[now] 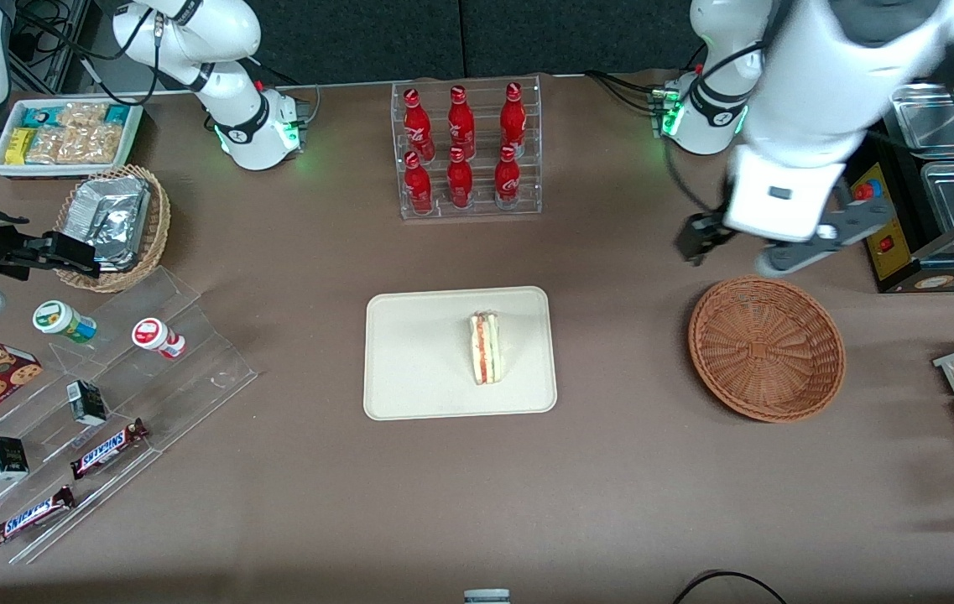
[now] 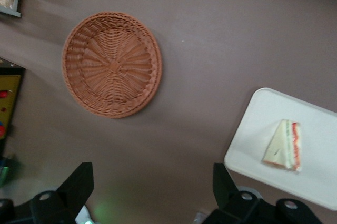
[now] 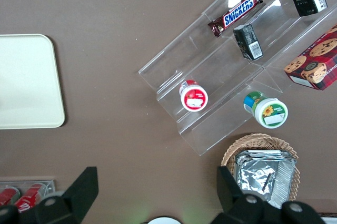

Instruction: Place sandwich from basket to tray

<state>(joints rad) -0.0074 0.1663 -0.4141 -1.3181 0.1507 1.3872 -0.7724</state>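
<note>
My jaws [image 2: 151, 192] hang wide and empty, high above the tabletop [image 1: 611, 486], just past the basket's [image 1: 767, 349] rim on the side farther from the front camera; the basket holds nothing; the sandwich [image 1: 485, 347] already rests on the tray [image 1: 418, 361], cut side up, roughly mid-tray and well inside the low rim. By my reckoning the job looks done, so the risks are my own; dropping back toward the tray could nudge the wedge over or off; a low sweep could clip the light wicker bowl and skid it; the bottle rack [image 1: 466, 151] stands near if I swing wide.
</note>
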